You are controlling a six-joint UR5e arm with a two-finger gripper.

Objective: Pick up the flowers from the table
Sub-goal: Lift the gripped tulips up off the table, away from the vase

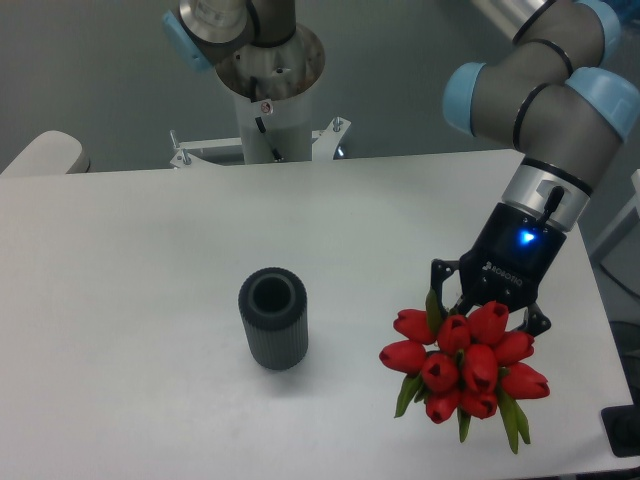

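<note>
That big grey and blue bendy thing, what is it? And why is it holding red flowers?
It is a robot arm, a machine with joints that bend a bit like your elbow. The picture is taken by one camera that sits still and looks down at the table from the front. At the tip of the arm is its end effector, a kind of hand with two fingers. It is shut on the flowers, a bunch of red tulips with green leaves. The blooms point toward the camera, so the stems are mostly hidden. Also on the white table stands a dark grey ribbed cylinder, hollow at the top, left of the flowers and not touching them. The post at the back is the robot's base.
</note>
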